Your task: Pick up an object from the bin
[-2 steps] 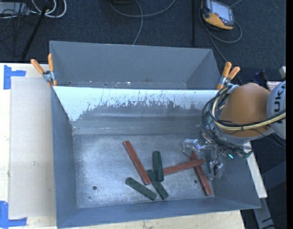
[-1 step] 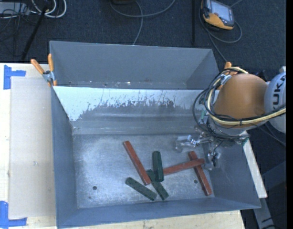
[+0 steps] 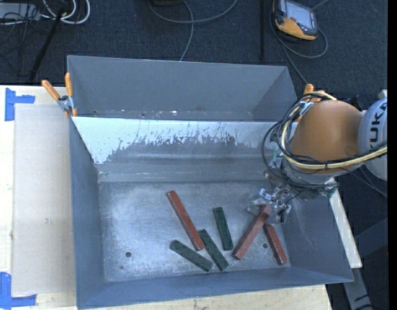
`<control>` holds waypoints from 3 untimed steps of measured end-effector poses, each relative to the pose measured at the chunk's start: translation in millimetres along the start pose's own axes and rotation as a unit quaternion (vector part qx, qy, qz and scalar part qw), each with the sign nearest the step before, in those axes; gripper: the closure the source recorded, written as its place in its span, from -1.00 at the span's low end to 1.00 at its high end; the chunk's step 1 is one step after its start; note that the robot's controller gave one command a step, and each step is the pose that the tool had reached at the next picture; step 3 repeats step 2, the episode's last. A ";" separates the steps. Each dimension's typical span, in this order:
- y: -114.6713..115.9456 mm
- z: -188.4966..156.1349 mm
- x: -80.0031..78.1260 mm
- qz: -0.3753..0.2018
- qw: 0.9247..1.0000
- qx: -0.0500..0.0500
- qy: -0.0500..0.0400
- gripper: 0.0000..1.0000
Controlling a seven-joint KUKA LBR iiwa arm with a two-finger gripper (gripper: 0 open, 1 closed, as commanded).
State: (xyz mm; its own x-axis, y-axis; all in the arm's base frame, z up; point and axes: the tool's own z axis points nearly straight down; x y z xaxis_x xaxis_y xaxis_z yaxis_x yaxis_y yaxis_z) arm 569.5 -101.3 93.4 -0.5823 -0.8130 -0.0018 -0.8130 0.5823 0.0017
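reddish-brown flat stick (image 3: 249, 239) lies slanted near the right front of the bin (image 3: 185, 95), its upper end directly under the gripper (image 3: 271, 204). whether the gripper is spread or pinching it cannot be told. a second reddish-brown stick (image 3: 275, 245) lies just beside it.

Only legible marking: black letters "UK", partly cut off, printed on the white arm casing (image 3: 377, 118), just right of the grey bin (image 3: 179, 89), level with its back wall.

Dark carpet floor (image 3: 134, 31), loose cables (image 3: 74, 10) across.
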 end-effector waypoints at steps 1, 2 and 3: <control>18.5 -96.5 -67.3 -0.129 0.992 0.003 -0.002 1.00; -18.7 -203.8 -58.0 -0.325 0.946 0.002 -0.001 1.00; -18.7 -203.8 -58.0 -0.325 0.946 0.002 -0.001 1.00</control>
